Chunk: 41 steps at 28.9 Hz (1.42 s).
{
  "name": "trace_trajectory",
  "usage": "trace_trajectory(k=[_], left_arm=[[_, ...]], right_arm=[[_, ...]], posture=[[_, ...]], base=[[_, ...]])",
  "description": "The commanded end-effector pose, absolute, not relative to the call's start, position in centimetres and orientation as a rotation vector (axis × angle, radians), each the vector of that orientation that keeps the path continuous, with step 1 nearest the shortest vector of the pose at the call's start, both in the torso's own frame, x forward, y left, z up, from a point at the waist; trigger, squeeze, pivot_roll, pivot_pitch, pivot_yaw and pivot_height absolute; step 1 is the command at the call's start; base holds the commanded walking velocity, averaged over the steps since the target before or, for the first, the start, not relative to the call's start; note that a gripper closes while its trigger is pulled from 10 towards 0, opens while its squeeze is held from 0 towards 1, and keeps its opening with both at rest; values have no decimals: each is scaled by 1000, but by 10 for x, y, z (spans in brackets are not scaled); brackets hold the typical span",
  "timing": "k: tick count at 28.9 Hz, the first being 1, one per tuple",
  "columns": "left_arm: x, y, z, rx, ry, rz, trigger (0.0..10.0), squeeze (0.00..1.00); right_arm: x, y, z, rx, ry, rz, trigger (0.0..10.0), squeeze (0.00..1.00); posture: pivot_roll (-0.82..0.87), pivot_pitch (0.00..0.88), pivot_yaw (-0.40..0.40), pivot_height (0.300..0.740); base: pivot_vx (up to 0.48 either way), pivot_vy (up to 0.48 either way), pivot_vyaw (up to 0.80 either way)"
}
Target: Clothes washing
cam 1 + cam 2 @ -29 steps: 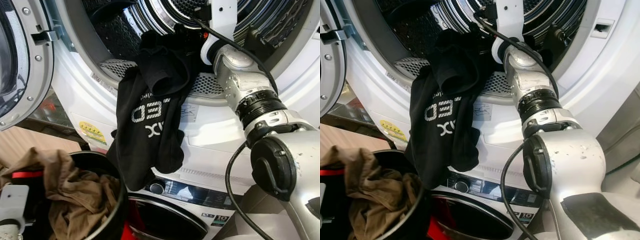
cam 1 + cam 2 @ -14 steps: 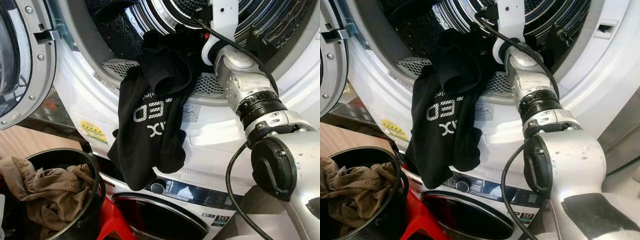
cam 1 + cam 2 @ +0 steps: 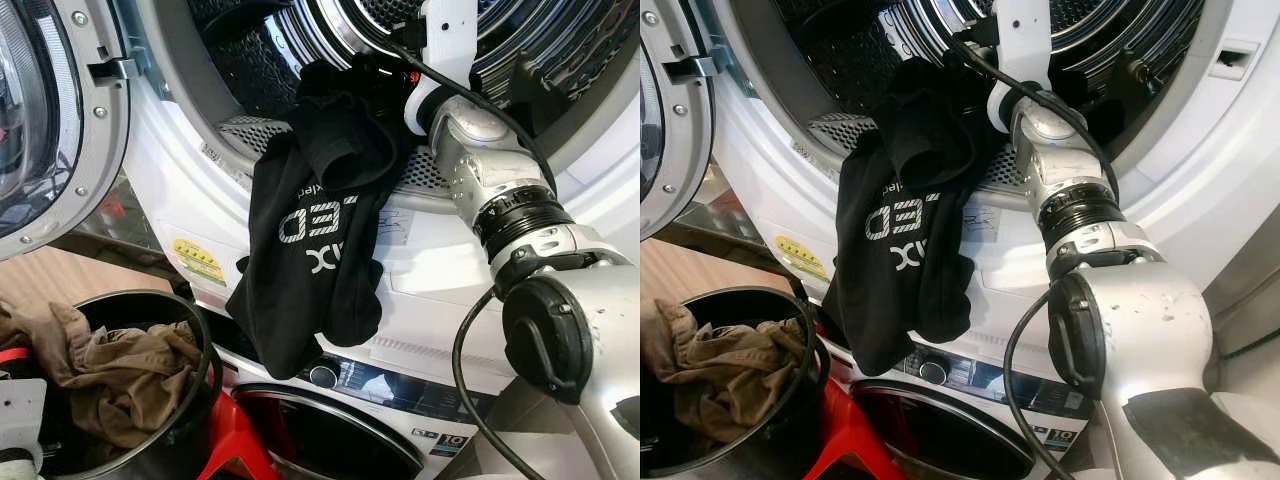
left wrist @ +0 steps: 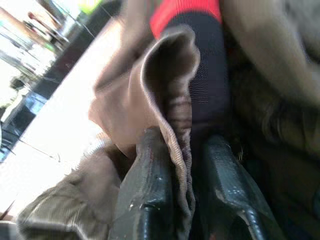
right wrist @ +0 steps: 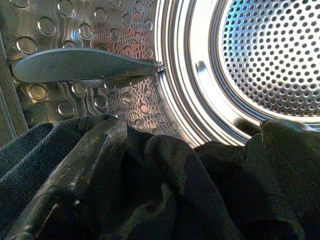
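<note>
The black garment (image 3: pixel 320 240) hangs half out of the washing machine drum (image 5: pixel 260 60), draped limp over the door rim (image 3: pixel 250 135) with its printed lower part dangling down the machine front; judged soft, light and prone to snagging or sliding back out, so it is best gripped at the bunched upper fold. The right gripper (image 5: pixel 90 170) sits buried in that fold inside the drum, and whether its fingers are closed cannot be told. The left gripper (image 4: pixel 182 200), at the black basket (image 3: pixel 205 350), is pinched narrow on a fold of tan cloth (image 4: pixel 165 95).
</note>
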State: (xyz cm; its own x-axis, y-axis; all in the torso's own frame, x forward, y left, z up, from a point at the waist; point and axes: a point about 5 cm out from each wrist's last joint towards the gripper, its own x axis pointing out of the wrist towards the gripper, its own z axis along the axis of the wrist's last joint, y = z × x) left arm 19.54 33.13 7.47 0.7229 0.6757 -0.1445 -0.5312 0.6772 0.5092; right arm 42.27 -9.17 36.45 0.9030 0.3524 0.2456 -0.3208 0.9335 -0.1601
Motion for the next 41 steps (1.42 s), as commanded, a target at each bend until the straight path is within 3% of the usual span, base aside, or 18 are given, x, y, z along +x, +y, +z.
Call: trace_trajectory(k=[1,9,12,16,18,19,24,25,27,30,35,41], left_arm=[[195,334,91,498,239,743,10000,1000],[192,330,122,510,-25,818,10000,1000],[197,323,128,535,-78,770,10000,1000],[224,284,106,490,-15,337,10000,1000],[228,270,98,485,11,217,10000,1000],[229,259,97,502,-2,136,10000,0],[234,234,103,609,-72,-115,10000,0],[237,228,116,756,-159,-158,10000,0],[238,223,125,898,-230,-184,10000,0],[240,219,134,816,-281,-152,10000,0],[232,191,110,641,-181,-426,10000,0],[235,169,111,598,-178,-586,10000,0]], right_arm=[[423,-93,363,-113,-280,352,10000,1000],[423,-94,362,-115,-278,359,10000,1000],[423,-94,362,-115,-277,359,10000,1000],[423,-93,361,-116,-276,363,10000,1000],[423,-92,361,-115,-275,365,10000,1000],[423,-92,360,-115,-273,367,10000,1000],[423,-90,356,-115,-268,374,10000,1000],[423,-90,356,-114,-268,376,10000,1000],[423,-90,356,-113,-268,377,10000,1000],[423,-89,355,-113,-268,381,10000,1000],[423,-88,354,-114,-266,384,10000,1000],[422,-87,356,-111,-279,393,10000,1000]], posture=[[40,63,25,740],[38,64,24,740],[39,66,23,740],[41,63,21,740],[40,62,23,740],[38,57,21,740],[37,54,22,740],[36,52,21,740],[36,51,22,740],[39,47,22,740],[35,40,19,740],[37,45,16,740]], base=[[0,0,0],[0,0,0],[0,0,0],[0,0,0],[0,0,0],[0,0,0],[0,0,0],[0,0,0],[0,0,0],[0,0,0],[0,0,0],[0,0,0]])
